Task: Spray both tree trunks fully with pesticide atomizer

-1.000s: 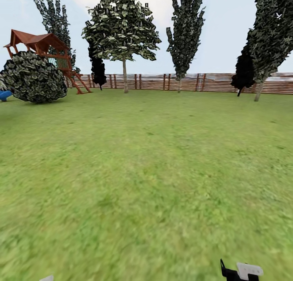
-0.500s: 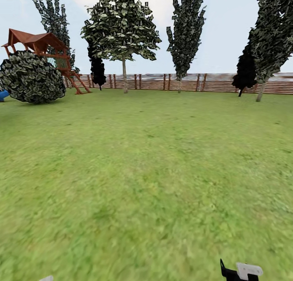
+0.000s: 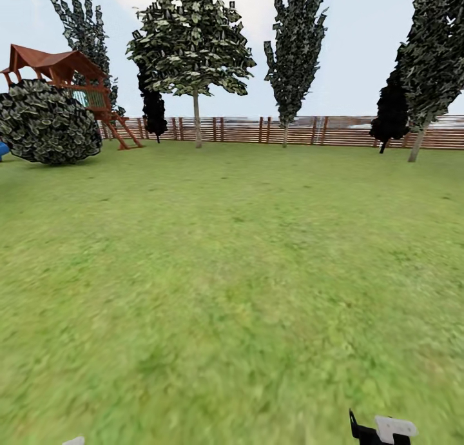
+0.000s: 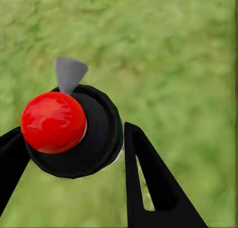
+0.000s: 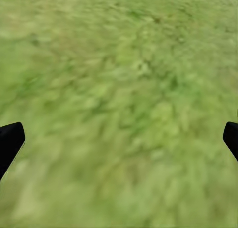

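Looking out from the head view, a wide lawn (image 3: 232, 271) runs to a brown slat fence (image 3: 303, 130) along the far side. A leafy tree (image 3: 193, 42) with a thin pale stem stands before the fence left of centre, a narrow columnar tree (image 3: 293, 45) to its right, and another tree (image 3: 432, 51) leans at the right edge beside a black columnar one (image 3: 390, 113). At far left a round bush (image 3: 48, 122) sits on the grass in front of a red-roofed play tower (image 3: 61, 74), with a further columnar tree (image 3: 84, 29) behind it. At the bottom edge, a black and white part of the right gripper (image 3: 380, 430) pokes into view, and a small pale scrap of the left arm (image 3: 74, 441) shows at bottom left.

In the left wrist view, the left gripper (image 4: 74, 153) is clamped on the atomizer (image 4: 74, 131): its black fingers (image 4: 148, 183) stand on either side of the black round head. A shiny red knob (image 4: 53, 122) tops that head and a grey cone nozzle (image 4: 69, 73) juts from it, all held above blurred grass.

In the right wrist view, the right gripper's black fingertips (image 5: 10, 141) sit at opposite edges, spread wide apart with nothing between them but grass (image 5: 119, 109).
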